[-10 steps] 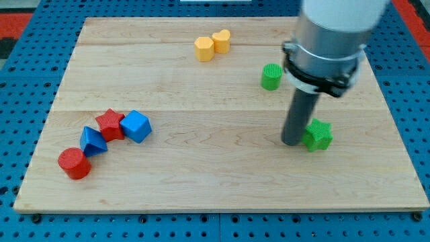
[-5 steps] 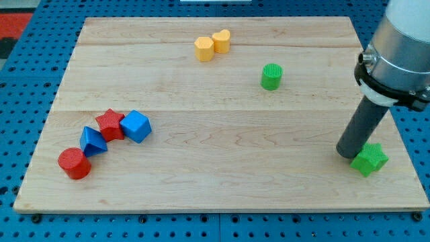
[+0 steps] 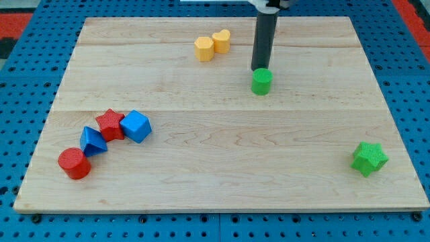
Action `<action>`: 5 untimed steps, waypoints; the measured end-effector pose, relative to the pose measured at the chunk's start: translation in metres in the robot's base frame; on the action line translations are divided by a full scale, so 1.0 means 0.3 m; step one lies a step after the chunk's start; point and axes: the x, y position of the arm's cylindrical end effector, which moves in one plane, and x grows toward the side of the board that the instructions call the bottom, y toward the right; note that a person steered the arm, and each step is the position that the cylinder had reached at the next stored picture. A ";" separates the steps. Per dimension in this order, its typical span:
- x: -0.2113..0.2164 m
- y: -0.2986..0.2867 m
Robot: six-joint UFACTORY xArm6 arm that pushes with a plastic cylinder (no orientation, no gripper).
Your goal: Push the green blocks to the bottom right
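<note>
The green cylinder [image 3: 262, 81] stands on the board [image 3: 215, 181] right of centre in the upper half, well apart from the bottom right corner. The green star [image 3: 369, 158] lies near the board's right edge in the lower half, close to the target corner.

My tip [image 3: 259, 69] sits at the cylinder's upper edge, touching it or just short of it; contact cannot be confirmed. The tool is a plain rod with no jaws, so it clamps nothing.

Judged status: the star is largely placed; the cylinder has moved only a little, left and slightly down.

Risks from this position:
- The tip is at the cylinder's upper edge, roughly centred from left to right. An off-centre push may let the round block roll off the rod and veer aside.
- A straight downward push would send the cylinder to the bottom edge, not the corner.
- Overshoot on a rightward path could knock the star off the board.

The yellow blocks [image 3: 212, 44], at the view's top, and the red and blue blocks [image 3: 107, 138], at lower left, lie clear of the path.
</note>
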 end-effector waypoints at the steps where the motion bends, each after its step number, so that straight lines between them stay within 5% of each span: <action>1: 0.151 -0.043; 2: 0.369 0.104; 4: 0.415 -0.087; 5: 0.525 0.098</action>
